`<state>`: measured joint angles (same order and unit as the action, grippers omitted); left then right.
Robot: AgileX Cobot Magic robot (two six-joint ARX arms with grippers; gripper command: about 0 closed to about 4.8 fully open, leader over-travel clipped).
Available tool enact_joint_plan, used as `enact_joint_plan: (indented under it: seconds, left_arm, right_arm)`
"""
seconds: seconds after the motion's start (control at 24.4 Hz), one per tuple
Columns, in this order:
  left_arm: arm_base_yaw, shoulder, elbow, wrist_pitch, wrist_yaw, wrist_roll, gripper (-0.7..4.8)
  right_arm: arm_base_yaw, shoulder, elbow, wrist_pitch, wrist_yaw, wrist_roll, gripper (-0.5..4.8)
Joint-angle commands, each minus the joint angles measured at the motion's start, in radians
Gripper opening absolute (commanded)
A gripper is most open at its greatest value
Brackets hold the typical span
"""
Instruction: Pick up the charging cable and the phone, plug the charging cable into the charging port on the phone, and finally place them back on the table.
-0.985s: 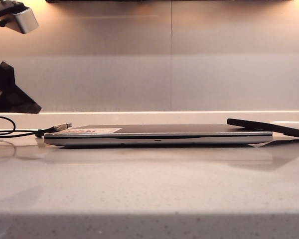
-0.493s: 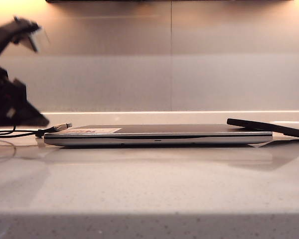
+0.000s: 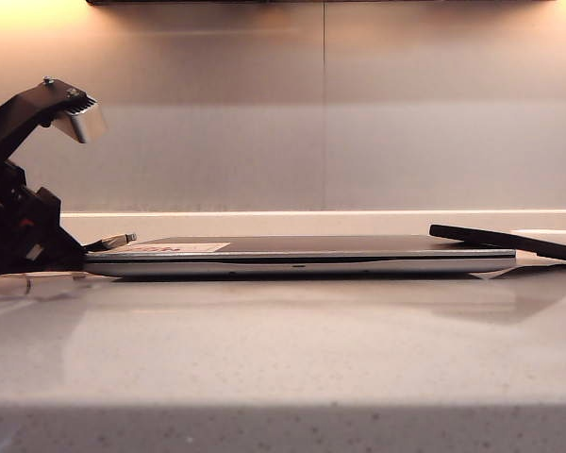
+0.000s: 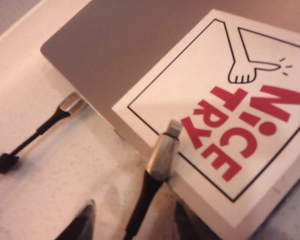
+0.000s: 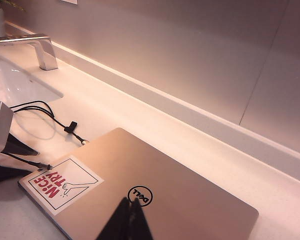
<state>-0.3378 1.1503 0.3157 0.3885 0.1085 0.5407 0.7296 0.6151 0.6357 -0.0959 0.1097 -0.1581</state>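
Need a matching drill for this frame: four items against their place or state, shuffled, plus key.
Items
1. silvery metal plug tip of the black charging cable
2. thin flat black phone
3. left gripper
4. right gripper

States
A. shut, above the lid of the closed silver laptop
B. tilted, at the laptop's right end in the exterior view
C. open, fingers either side of the black cord
D. lying on the edge of the red-and-white sticker

Pairs: 1-D, 2-B, 3-C, 4-A
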Motion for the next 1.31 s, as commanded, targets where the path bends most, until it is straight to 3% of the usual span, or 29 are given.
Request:
enact_joint_plan:
  seconds: [0.04,0.78,0.9,1.19,1.31]
  left_arm:
    - [0.000,-0.003,0.003,0.019,0.008,0.029,1.82]
    - [0.000,0.108,0.005,0.137,0.008,0.035,1.77]
    - [0.000,0.108,0.005,0.138,0.008,0.036,-0.06]
    - [0.000,0.099,0.024,0.136,0.008,0.018,-0.06]
    - [-0.001,0.081,0.051,0.125,0.008,-0.037,-0.06]
  right_arm:
    - [0.002,-0.003,0.004,0.018,0.004,-0.002,-0.05]
    - [0.002,-0.003,0.005,0.032,0.004,-0.002,-0.05]
    - [0.002,-0.003,0.005,0.041,0.004,-0.002,-0.05]
    - [0.002,-0.002,0.005,0.040,0.004,-0.002,-0.05]
    - [0.002,-0.002,0.005,0.040,0.004,-0.002,-0.05]
